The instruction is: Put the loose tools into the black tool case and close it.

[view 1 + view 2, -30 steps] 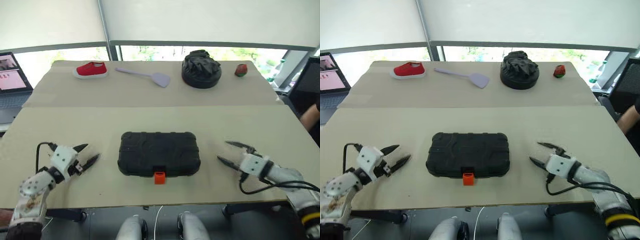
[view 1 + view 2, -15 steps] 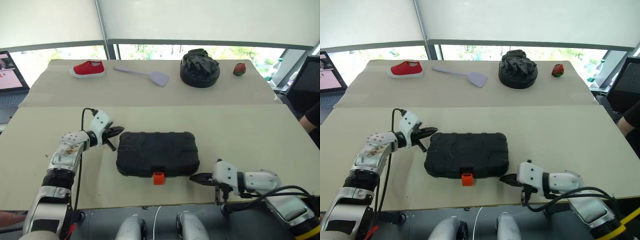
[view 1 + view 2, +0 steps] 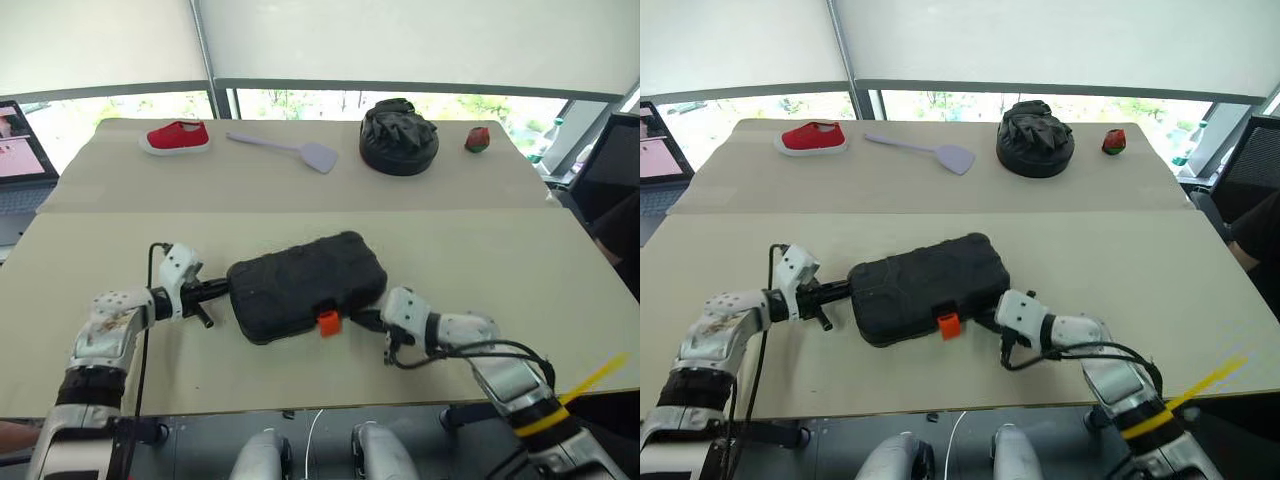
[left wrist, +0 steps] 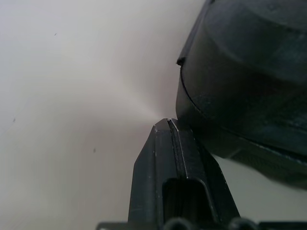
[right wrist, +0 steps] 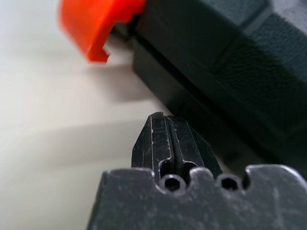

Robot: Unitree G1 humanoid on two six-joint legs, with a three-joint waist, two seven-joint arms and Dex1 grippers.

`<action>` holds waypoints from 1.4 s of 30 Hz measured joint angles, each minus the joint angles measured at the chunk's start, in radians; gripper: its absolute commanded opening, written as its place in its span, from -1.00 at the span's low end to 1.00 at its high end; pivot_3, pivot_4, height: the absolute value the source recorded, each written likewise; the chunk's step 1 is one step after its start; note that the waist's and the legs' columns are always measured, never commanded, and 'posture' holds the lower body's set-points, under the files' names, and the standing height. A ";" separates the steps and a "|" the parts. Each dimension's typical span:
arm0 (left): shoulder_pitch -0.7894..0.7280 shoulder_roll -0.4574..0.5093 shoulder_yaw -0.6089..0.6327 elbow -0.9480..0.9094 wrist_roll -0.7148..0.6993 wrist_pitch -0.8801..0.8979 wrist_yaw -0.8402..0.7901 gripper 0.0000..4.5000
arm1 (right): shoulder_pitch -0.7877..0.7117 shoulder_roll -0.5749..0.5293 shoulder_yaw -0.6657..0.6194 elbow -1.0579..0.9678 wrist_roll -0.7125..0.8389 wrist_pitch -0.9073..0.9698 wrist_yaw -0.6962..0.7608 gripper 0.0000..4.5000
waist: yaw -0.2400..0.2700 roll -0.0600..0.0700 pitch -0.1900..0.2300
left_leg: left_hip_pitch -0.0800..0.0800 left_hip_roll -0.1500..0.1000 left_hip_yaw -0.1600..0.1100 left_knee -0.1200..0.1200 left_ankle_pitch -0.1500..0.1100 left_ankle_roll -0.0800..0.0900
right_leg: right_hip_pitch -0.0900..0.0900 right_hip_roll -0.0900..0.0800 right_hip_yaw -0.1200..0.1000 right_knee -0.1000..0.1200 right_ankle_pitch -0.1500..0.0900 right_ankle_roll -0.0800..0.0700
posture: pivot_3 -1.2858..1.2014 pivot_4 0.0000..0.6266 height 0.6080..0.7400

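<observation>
Both grippers clenched empty against the closed black tool case (image 3: 307,285).

The left gripper (image 3: 222,290) is pressed at its left end, the right gripper (image 3: 366,319) at its front edge beside the orange latch (image 3: 328,323); the case is set askew on the near table (image 3: 480,260).

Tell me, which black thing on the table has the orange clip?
The black tool case between the two grippers; its orange latch sticks out in front. The wrinkly black lump far back has none.
</observation>
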 measured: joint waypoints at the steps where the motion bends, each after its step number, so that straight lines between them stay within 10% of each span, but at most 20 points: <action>1: 0.016 -0.001 0.005 -0.022 -0.014 0.014 0.002 -1.00 | -0.009 0.006 -0.010 0.018 -0.003 -0.004 -0.009 -0.98 | 0.000 0.000 0.000 | -0.001 0.000 0.000 0.000 0.000 0.000 | -0.001 0.000 0.000 0.000 0.000 0.000 | 0.03 -0.52 1.00; 15: -0.009 0.169 0.092 -0.264 -0.210 0.253 -0.087 -1.00 | 0.003 -0.030 -0.102 0.089 0.004 -0.086 0.043 -0.98 | 0.015 0.001 0.001 | -0.005 -0.003 -0.003 0.000 0.000 -0.001 | -0.002 -0.002 -0.003 0.000 0.000 0.000 | 0.03 -0.52 1.00; 28: -0.405 -0.166 -0.433 -0.194 0.025 0.285 0.034 -1.00 | 0.166 -0.024 -0.153 -0.178 0.123 0.021 0.081 -0.98 | 0.002 0.001 0.001 | -0.001 -0.004 -0.005 0.001 0.000 0.000 | 0.003 0.006 0.003 -0.003 0.001 0.002 | 0.03 -0.52 1.00; 42: -0.322 -0.219 -0.398 -0.248 0.071 0.293 0.159 -1.00 | 0.147 0.021 -0.086 -0.195 0.078 0.078 0.036 -0.98 | 0.009 0.003 -0.008 | 0.004 -0.004 -0.004 0.001 -0.001 0.001 | 0.006 0.004 0.004 -0.002 0.001 0.002 | 0.03 -0.52 1.00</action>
